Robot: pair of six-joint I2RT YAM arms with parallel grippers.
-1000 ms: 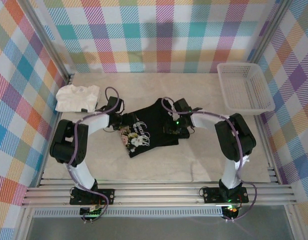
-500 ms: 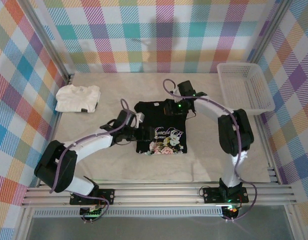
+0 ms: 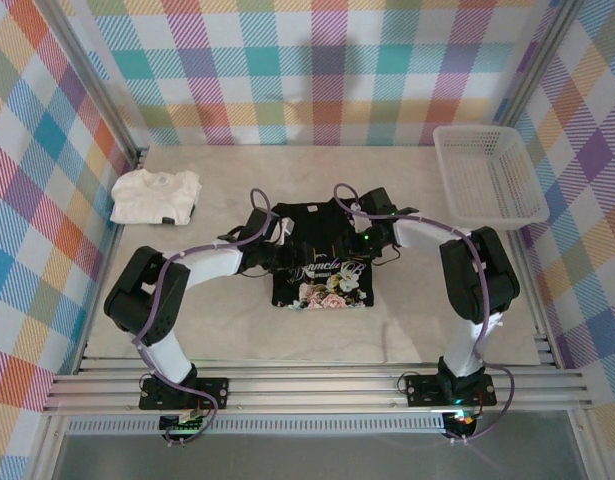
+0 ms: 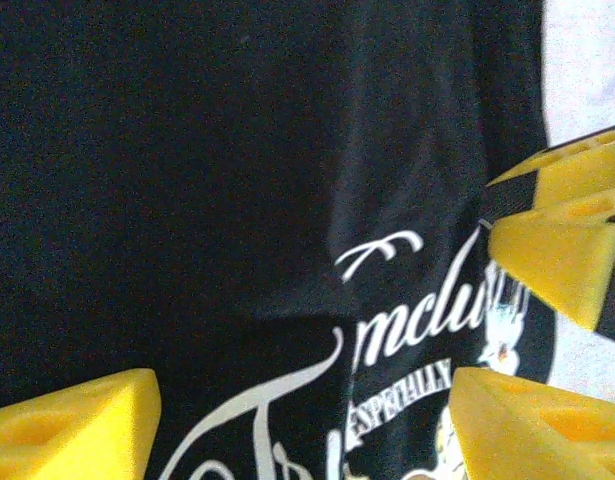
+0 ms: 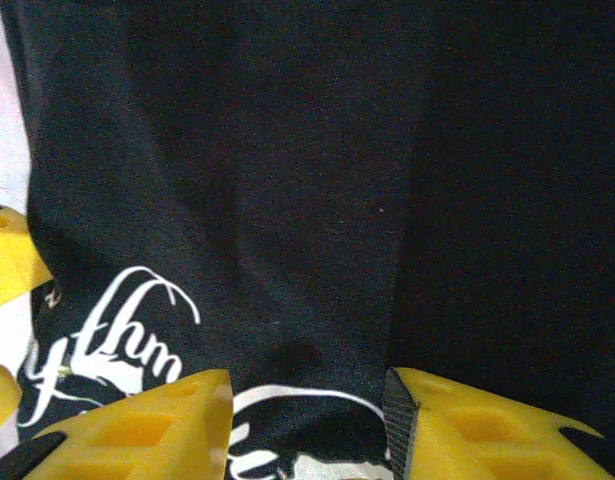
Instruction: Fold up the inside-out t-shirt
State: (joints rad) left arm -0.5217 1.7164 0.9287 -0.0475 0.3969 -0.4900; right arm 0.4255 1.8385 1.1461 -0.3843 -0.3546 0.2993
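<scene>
Right gripper (image 3: 358, 244) now over mid t-shirt (image 3: 322, 288) (left gripper (image 3: 286, 249) beside)

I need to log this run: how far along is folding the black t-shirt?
Done, it seems: the black t-shirt lies as a compact rectangle on the table, print upward. In hand: the left end effector and right end effector sit over it, jaws apart, gripping nothing I can see. Left: perhaps a last smoothing, then backing both off.
</scene>
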